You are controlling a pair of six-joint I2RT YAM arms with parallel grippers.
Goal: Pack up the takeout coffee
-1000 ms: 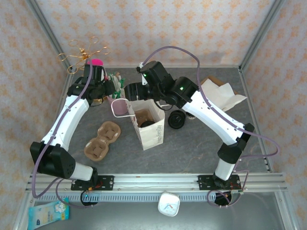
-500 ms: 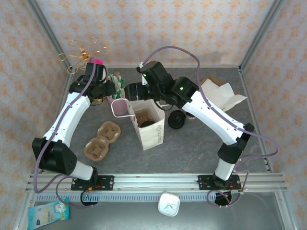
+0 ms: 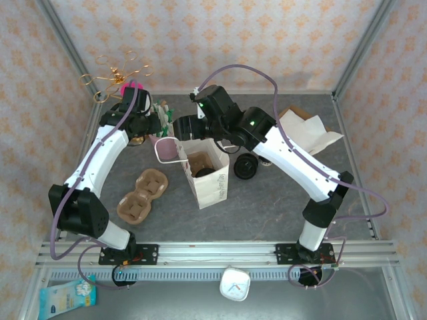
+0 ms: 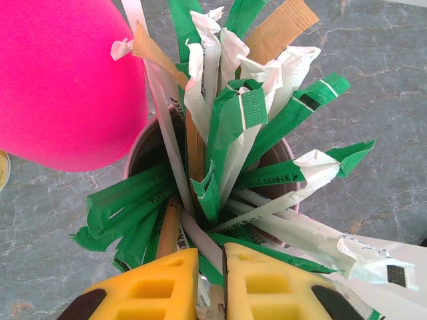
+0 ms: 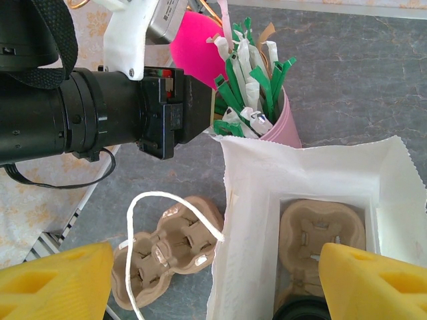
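Note:
The takeout coffee [image 3: 203, 172], a dark cup under a black lid, stands inside the white paper bag [image 3: 217, 190]; its lid edge [image 5: 303, 311] peeks in at the bottom of the right wrist view. My right gripper [image 5: 213, 252] hovers above the bag's left rim, open wide and holding nothing. My left gripper [image 4: 211, 259] is down at the pink cup [image 4: 137, 150] of green, white and brown sachets, its yellow fingers [image 4: 157, 283] shut on a white sachet [image 4: 200, 240]. Seen from the top, the left gripper [image 3: 148, 125] is at the back left.
A brown pulp cup carrier [image 3: 141, 195] lies left of the bag, and another [image 5: 321, 235] sits inside it. A pile of black lids [image 3: 245, 165] is right of the bag, white napkins [image 3: 308, 131] behind. A pink ball [image 4: 60, 87] and a gold wire ornament [image 3: 117, 70] crowd the back left corner.
The left arm has shifted slightly toward the back wall over the sachet cup. The right arm and the bag have not moved.

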